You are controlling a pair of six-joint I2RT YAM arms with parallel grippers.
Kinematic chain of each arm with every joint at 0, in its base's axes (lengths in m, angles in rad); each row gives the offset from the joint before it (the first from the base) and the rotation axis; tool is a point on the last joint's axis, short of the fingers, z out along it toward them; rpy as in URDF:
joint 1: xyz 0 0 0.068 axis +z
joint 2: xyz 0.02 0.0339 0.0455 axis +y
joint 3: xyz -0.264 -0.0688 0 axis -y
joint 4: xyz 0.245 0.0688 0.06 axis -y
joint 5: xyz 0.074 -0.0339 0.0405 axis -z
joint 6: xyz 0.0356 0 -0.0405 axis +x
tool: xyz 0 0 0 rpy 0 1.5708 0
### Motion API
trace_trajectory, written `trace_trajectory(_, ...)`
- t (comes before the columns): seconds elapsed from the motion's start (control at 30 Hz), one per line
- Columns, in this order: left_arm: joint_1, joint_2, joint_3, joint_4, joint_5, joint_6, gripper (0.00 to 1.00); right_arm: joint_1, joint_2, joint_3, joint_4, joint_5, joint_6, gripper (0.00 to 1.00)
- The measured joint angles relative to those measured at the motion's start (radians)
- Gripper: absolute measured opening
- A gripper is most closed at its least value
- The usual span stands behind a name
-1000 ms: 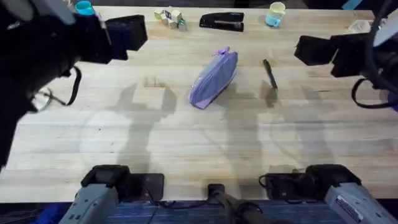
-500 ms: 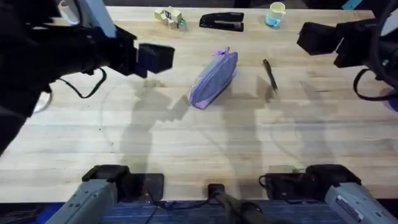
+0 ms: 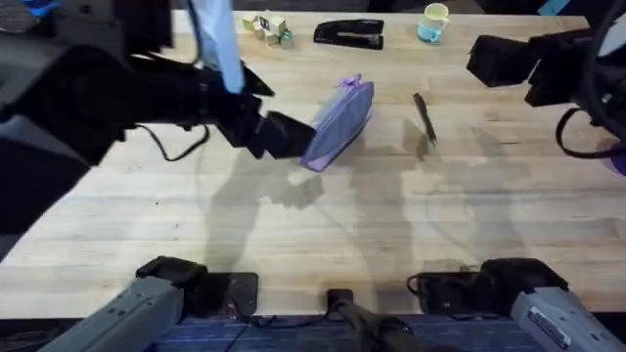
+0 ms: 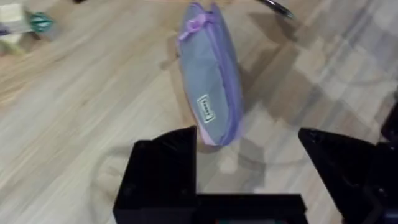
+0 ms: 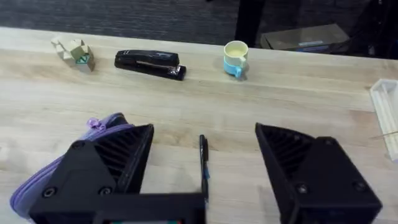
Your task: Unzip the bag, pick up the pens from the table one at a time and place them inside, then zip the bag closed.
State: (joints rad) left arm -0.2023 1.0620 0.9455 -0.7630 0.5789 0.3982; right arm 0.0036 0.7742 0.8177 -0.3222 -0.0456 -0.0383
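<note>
A small elongated lilac-purple fabric pencil pouch (image 3: 337, 124) lies near the middle of the pale butcher-block wooden table (image 3: 323, 225), set on a diagonal with its tufted purple end pointing toward the far edge and its blunt end toward the left arm. Seen from the left wrist camera, the pouch (image 4: 209, 81) shows a darker purple zip running along its upper seam, a small knotted purple pull at the far tip, and a little white label stitched near the blunt end; the zip looks closed along the length that is visible. The left gripper (image 3: 284, 136), reaching in from the left, hangs just beside the pouch's blunt end; in its own view its black fingers (image 4: 163, 168) are spread wide, the pouch end sitting just ahead of the gap between them and not gripped. A thin straight black pen (image 3: 424, 116) lies flat on the table to the right of the pouch, apart from it and at an angle to it. The right gripper (image 5: 204, 163) hovers near the right side of the table, its jaws likewise spread wide and empty, framing the pen (image 5: 203, 163). Along the far edge stand a black stapler (image 3: 349, 34), a pale yellow-and-blue cup (image 3: 432, 22) and a cluster of small wooden blocks (image 3: 268, 26).
</note>
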Motion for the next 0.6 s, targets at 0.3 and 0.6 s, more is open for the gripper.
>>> trace_trajectory(0.3,-0.114,0.17,0.0,-0.005,-0.147,-0.246,0.996,0.0,0.0,0.0,0.0,0.0,0.0,0.996)
trace_trajectory(0.6,-0.142,0.269,0.0,0.085,-0.237,-0.354,0.995,0.0,0.0,0.0,0.0,0.0,0.0,0.996)
